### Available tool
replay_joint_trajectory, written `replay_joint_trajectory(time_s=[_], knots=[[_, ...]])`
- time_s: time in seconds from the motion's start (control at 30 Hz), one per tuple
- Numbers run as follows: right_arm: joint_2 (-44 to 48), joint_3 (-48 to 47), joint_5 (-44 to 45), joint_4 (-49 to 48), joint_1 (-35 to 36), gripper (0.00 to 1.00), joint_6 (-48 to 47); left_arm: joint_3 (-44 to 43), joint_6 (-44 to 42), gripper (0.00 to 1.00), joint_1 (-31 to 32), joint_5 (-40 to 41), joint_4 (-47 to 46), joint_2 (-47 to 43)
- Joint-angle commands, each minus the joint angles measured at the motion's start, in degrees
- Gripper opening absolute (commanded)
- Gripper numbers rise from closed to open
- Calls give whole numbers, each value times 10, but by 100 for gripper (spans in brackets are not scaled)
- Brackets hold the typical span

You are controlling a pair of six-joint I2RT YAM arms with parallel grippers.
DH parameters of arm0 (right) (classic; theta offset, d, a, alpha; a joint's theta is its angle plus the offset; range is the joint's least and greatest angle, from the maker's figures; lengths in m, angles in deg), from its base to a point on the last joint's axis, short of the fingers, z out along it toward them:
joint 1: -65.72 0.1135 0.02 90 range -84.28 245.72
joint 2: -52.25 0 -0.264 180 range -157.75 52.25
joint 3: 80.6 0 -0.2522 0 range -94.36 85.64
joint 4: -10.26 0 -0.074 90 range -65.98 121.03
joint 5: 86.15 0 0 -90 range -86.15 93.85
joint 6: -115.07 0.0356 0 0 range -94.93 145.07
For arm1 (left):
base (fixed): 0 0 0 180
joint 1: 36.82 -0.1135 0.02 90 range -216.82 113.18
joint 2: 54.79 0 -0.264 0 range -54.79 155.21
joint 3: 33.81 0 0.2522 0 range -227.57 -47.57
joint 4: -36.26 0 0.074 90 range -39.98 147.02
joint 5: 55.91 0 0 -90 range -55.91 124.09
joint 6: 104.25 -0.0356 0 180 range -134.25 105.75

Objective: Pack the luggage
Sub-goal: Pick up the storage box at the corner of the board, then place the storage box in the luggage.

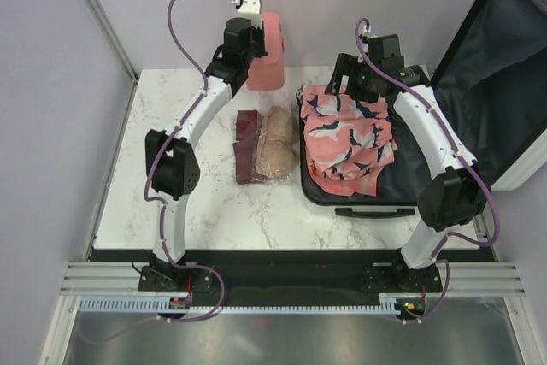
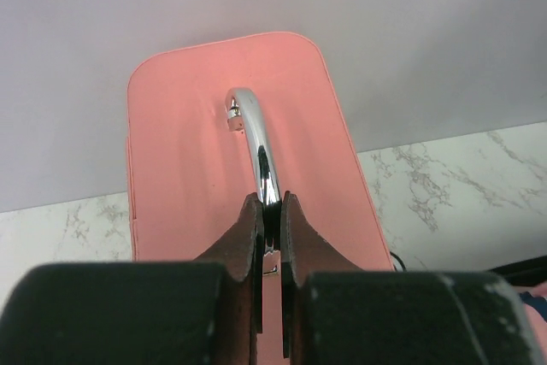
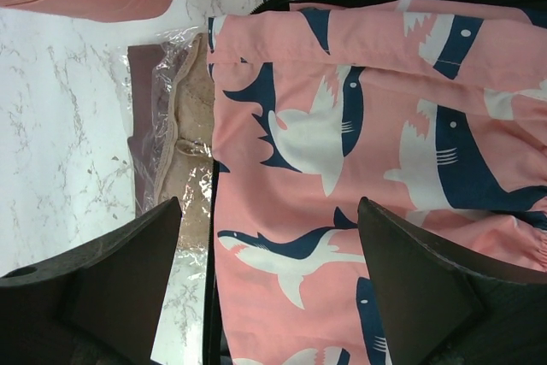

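— From overhead, where's the luggage (image 1: 504, 74)?
— Open on the right side of the table (image 1: 171, 203), lid leaning back, with a pink shark-print cloth (image 1: 346, 138) heaped in its base. The right gripper (image 1: 346, 74) hangs over the cloth's far edge.
— And the left arm's camera?
— The left gripper (image 2: 270, 203) is pinched tight on the chrome handle (image 2: 256, 138) of a pink case (image 2: 179, 168) at the table's back edge.
— The right arm's camera?
— Its fingers (image 3: 128, 279) stand wide apart above the cloth, holding nothing. A clear bag (image 3: 175, 134) lies just beside the luggage.

Top view looks down — both close wrist views share pink case (image 2: 226, 126).
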Motion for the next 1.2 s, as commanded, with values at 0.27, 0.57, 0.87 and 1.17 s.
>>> replay_joint_trajectory(time_s=[0.27,0.57,0.87,1.17], knots=[[16,10,-12,0,4,92,-13,262,-9,2,79,85,-126,-264],[46,46,-28,-1,12,92,-20,387,6,2,157,165,-99,-382],[80,79,-21,-6,13,92,-16,445,20,2,215,208,-56,-473],[120,96,22,-6,12,92,1,389,19,2,259,235,-41,-462]])
